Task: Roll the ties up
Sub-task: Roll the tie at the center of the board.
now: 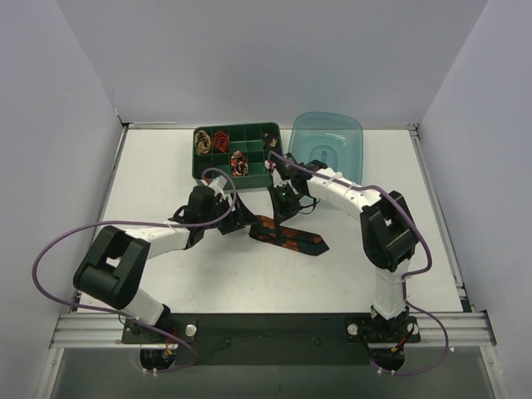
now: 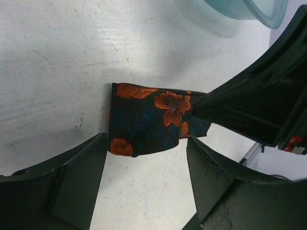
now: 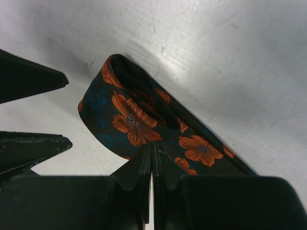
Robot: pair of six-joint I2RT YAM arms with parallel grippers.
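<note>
I am watching the tie (image 1: 291,237) lying mid-way across the worktop (image 1: 166,166), its long axis running toward the near right corner. My right gripper (image 3: 151,155) is pinching its folded end; my left gripper (image 2: 146,148) is gaping just beside it. Between them, that fold shows from above.

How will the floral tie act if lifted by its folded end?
Likely floppy: the tie is soft fabric bent in a loose loop, so it would sag or unfold. Probably light, being a thin strip. Could slide on the smooth table when pushed, though the right pincer pinches it.
</note>
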